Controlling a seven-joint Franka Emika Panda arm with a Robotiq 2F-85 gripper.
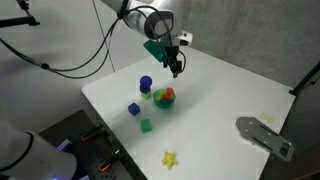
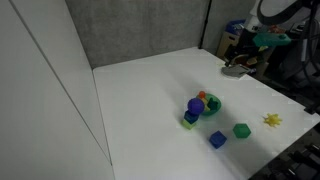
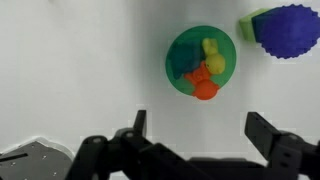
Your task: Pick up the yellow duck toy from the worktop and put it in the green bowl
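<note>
Duck first: yellow duck toy (image 3: 212, 50) sits inside the green bowl (image 3: 196, 34), toward one side. It's packed in w/ an orange ball-ish piece (image 3: 206, 89) that touches it and a dark teal lump (image 3: 184, 64) right next to both. Can't tell which way the duck faces, too blurry.

Bowl stands on the white table (image 1: 220, 100), approx. mid-table. Gripper (image 1: 175, 68) hangs in the air over the bowl, clear of it. In the wrist view its two fingers (image 3: 139, 122) are spread wide w/ nothing btwn them, and the bowl shows in the gap, further out.

Other bits on the table:
- blue bumpy ball (image 3: 290, 30) just beside the bowl, sitting on top of a blue block, which rests on a small green piece (image 3: 250, 18)
- blue cube (image 1: 133, 109) near the bowl
- green cube (image 1: 146, 125) a bit further out, apart from the blue one
- yellow star (image 1: 171, 158) well apart from the rest, close to the table edge
- grey metal plate (image 1: 265, 135) at the table's far corner, partly over the edge
</note>
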